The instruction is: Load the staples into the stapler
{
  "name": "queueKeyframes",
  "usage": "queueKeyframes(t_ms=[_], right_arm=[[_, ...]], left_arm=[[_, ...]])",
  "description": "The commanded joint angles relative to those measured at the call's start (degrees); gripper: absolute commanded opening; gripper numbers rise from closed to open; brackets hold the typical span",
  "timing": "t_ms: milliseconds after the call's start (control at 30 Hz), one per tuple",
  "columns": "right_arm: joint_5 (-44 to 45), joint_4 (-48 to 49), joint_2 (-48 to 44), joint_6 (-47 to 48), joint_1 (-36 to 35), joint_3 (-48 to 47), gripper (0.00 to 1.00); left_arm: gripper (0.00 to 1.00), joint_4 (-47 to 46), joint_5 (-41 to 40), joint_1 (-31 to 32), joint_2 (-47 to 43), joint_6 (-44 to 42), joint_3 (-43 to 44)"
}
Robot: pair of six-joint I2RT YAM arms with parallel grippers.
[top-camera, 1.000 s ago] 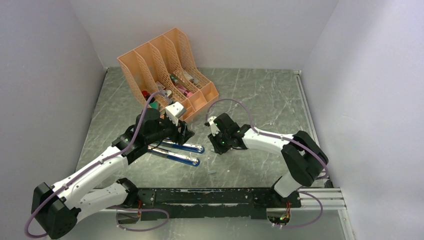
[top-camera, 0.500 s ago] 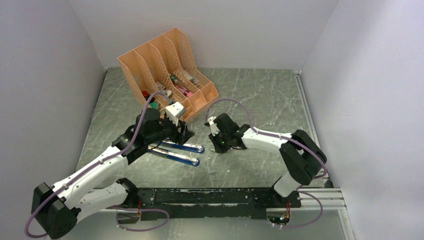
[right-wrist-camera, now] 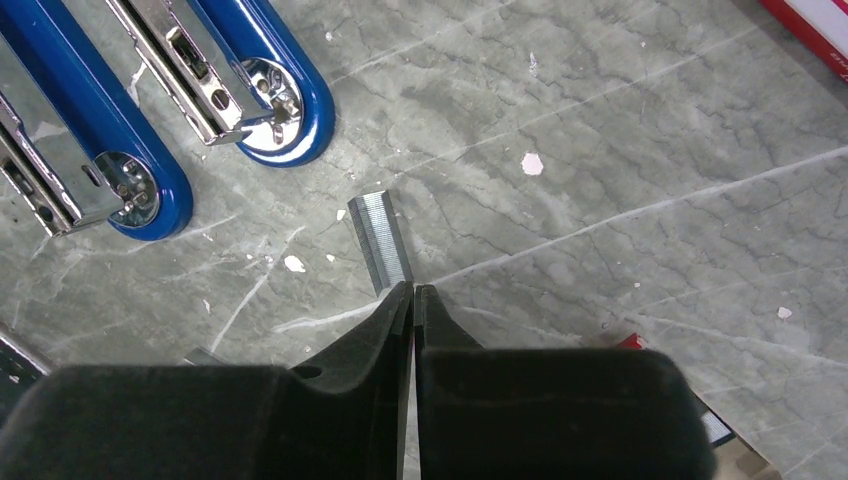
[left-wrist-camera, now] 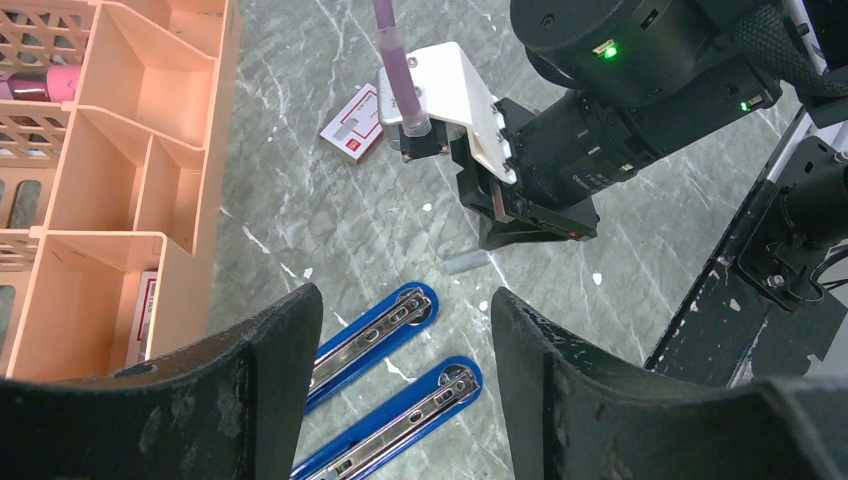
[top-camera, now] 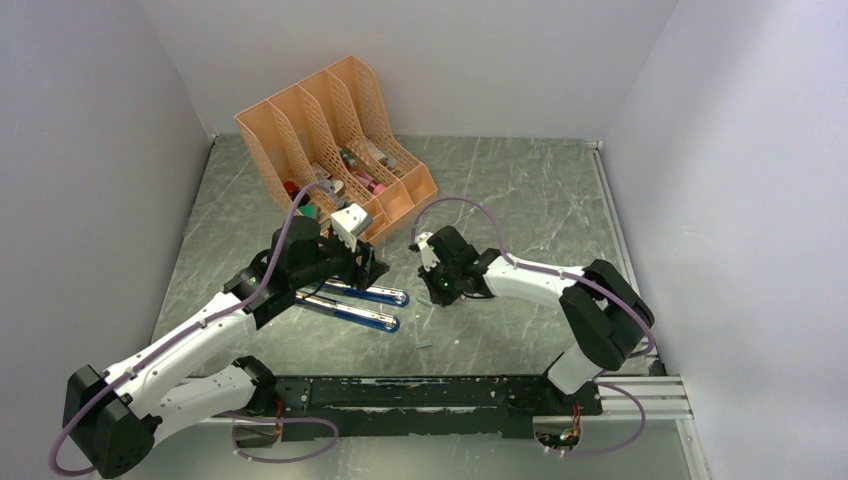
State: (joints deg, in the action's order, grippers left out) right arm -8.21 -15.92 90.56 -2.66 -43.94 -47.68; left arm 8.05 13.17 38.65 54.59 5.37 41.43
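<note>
- Stapler: we find two blue, chrome-railed staplers [right-wrist-camera: 290, 115] swung fully open. They lie side by side on the grey marbled table [right-wrist-camera: 650, 150] with the rails facing up (no staples show in the parts of the rails we can see).
- Staples: the small silvery-grey block of metal staples [right-wrist-camera: 380, 240] lies flat on the table. It sits just beside the rounded ends of the staplers and is not in either.
- Right gripper [right-wrist-camera: 412, 290]: the fingers are pressed together, and their tips meet at the near end of the staples. They do not sit around the block, and we cannot tell whether they pinch its edge or merely touch it.
- Left gripper [left-wrist-camera: 400, 295]: the jaws are spread wide and hold nothing. It hangs above the two staplers.
- Progress: we judge the opening step done and the loading not yet begun.
- Left to do:
  - get a firm grasp on the staples;
  - seat them in the rail;
  - fold the stapler shut.
</note>
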Motion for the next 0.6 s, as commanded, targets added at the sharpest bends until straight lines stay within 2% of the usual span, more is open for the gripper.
queueKeyframes(t_ms=[0, 200, 567], right_arm=[[-0.2, 1.0, -1.2, -0.3, 0.3, -0.4, 0.11], [-1.2, 1.9, 0.3, 0.0, 0.3, -1.2, 0.19], [-2.2, 3.0, 3.1, 0.3, 0.3, -1.5, 0.20]], left_arm=[[0.67, -0.7, 1.2, -0.7, 0.0, 0.3, 0.0], [0.67, -0.8, 1.1, -0.8, 0.0, 0.3, -0.1], [0.67, -0.8, 1.2, -0.9, 0.1, 0.4, -0.1]])
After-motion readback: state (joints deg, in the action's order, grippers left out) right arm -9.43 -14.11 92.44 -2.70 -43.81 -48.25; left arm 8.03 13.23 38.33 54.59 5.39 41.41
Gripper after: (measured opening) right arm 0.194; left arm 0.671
